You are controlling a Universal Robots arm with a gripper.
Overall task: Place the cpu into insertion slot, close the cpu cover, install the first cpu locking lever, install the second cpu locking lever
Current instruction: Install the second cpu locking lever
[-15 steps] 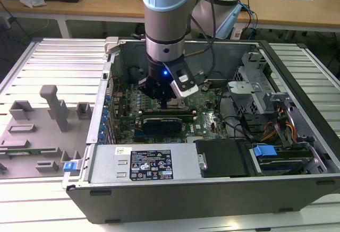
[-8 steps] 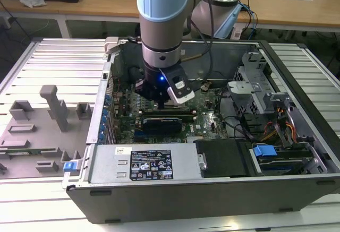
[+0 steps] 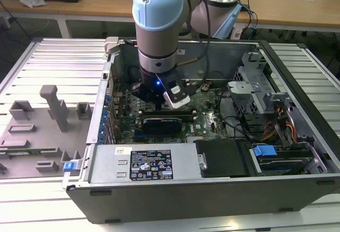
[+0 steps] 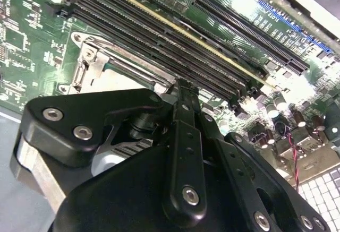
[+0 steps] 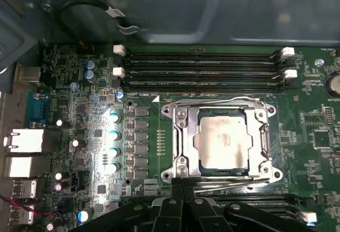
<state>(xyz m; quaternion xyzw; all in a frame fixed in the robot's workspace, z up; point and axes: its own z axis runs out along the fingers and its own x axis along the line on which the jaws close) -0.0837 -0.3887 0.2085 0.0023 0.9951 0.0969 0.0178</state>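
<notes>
Matte silvery-grey square cpu [image 5: 222,143] sat under the shiny metal frame cover [image 5: 180,136]; black gripper [image 5: 183,189] fingers together, holding nothing, at the socket's edge.

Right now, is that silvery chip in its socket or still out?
In: the cpu lies flat inside the insertion slot, with the cpu cover framing it.

Black fingers [image 5: 183,192] hide the cpu cover's [image 5: 263,136] near edge.
</notes>
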